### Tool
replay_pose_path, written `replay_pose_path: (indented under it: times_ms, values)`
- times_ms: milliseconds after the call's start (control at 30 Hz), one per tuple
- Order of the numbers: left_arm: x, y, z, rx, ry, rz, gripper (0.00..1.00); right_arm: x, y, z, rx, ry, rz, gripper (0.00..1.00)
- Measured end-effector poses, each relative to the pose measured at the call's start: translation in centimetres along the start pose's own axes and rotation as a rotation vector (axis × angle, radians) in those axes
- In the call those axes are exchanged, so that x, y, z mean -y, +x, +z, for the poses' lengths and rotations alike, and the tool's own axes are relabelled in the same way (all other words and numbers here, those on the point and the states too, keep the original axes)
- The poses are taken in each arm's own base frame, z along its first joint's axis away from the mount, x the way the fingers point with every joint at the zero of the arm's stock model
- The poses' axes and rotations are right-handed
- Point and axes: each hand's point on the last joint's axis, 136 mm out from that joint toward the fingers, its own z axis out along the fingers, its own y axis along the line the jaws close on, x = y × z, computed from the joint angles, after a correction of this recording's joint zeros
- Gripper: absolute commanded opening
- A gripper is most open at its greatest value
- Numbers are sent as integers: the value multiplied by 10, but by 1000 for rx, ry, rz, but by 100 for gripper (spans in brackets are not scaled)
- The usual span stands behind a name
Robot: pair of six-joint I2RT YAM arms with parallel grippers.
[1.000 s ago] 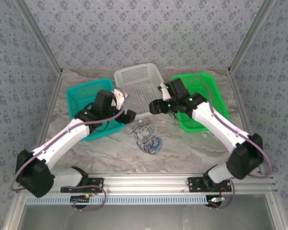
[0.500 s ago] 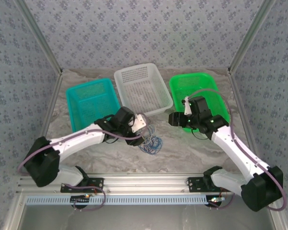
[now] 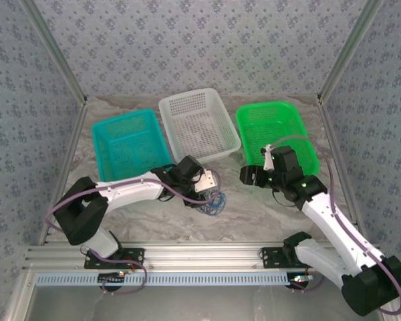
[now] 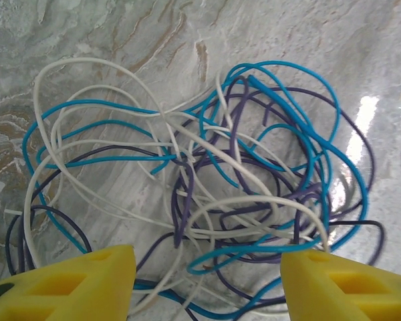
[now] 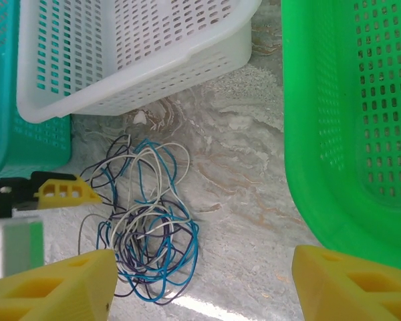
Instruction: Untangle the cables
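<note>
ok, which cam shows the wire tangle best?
Left wrist: the tangle of thin white, blue and purple wires sits close up, strands and crossings traceable. Right wrist shows the whole bundle, smaller, near the white perforated plastic basket. Top external: small clump at the tip of the left pincer.

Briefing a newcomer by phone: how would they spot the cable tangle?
Find the white basket, middle of three along the far side. On the marble table in front of it lie the cables: a knot of thin white, blue and purple wires, the one loose, curly thing there.
</note>
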Motion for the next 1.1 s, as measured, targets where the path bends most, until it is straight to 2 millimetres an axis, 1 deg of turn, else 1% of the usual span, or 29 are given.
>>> replay_pose_path:
  times_ms: [33, 133, 167, 233, 300, 333, 367, 467, 500, 567, 667, 733, 800, 967, 1033, 1100]
  values:
    - [-1, 0, 2, -2, -8, 5, 58, 1, 2, 0, 5, -2, 3, 73]
    - [1, -4, 7, -1, -14, 21, 48, 6, 9, 4, 1, 0, 22, 73]
    - [2, -7, 9, 1, -15, 26, 43, 8, 12, 6, -4, 3, 30, 73]
    - [3, -14, 12, 11, -18, 24, 23, 12, 19, 10, -18, 10, 45, 73]
    - [3, -19, 13, 26, -23, 15, 8, 14, 22, 12, -25, 14, 53, 73]
    - [2, -20, 13, 30, -26, 7, 2, 13, 23, 12, -27, 12, 55, 73]
    - [2, -21, 13, 35, -30, 1, 0, 12, 23, 12, -26, 10, 55, 74]
    - [-3, -27, 9, 59, -58, -28, 0, 7, 24, 12, -26, 0, 38, 74]
    - [-5, -30, 4, 75, -69, -39, 0, 5, 25, 13, -29, -2, 32, 74]
    - [-8, -38, -8, 110, -85, -56, 0, 1, 27, 13, -28, -7, 14, 75]
    - [-13, -55, -33, 190, -117, -87, 0, -4, 35, 15, -31, -14, -8, 75]
    - [-16, -64, -47, 236, -135, -117, 0, -8, 43, 19, -41, -22, -17, 75]
    - [-18, -69, -56, 265, -146, -150, 0, -9, 53, 22, -56, -21, -24, 74]
    - [-19, -71, -62, 290, -146, -224, 0, -16, 74, 31, -84, -24, -43, 74]
    - [-20, -69, -63, 290, -152, -254, 0, -18, 79, 34, -90, -16, -54, 74]
    - [-23, -68, -64, 291, -164, -280, 0, -20, 81, 36, -85, -9, -65, 74]
